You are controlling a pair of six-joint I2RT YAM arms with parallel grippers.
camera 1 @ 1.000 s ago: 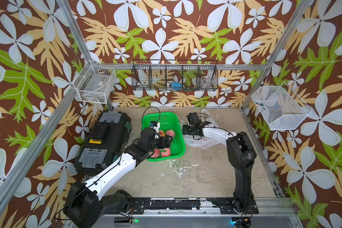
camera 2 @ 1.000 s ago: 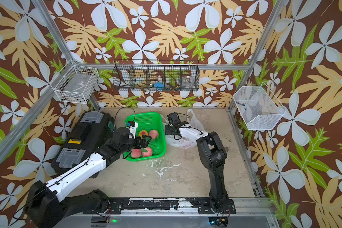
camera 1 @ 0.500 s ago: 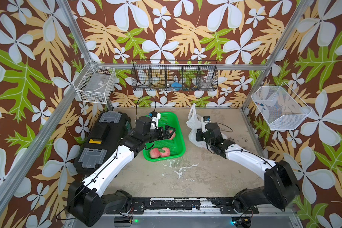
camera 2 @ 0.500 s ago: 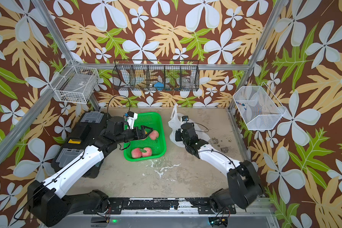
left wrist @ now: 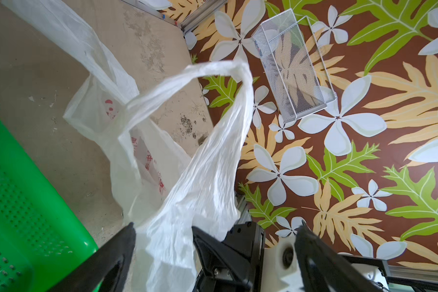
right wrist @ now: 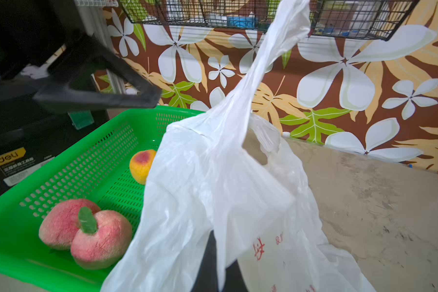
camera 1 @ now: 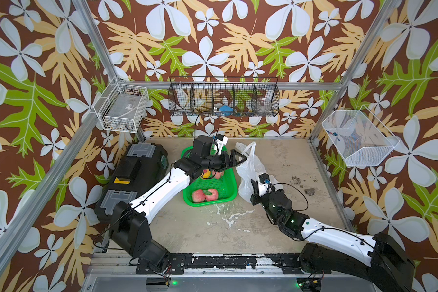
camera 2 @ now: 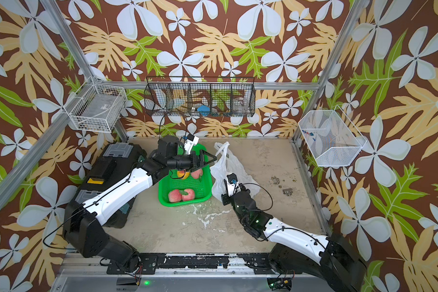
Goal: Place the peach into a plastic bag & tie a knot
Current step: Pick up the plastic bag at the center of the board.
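pinching the plastic bag, right gripper clamped; wide-spread left gripper should close squarely around the handle.

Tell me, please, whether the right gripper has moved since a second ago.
Yes. The right gripper has drawn back toward the robot's side, from beside the green basket's far half to beside its near half, shut on the plastic bag.
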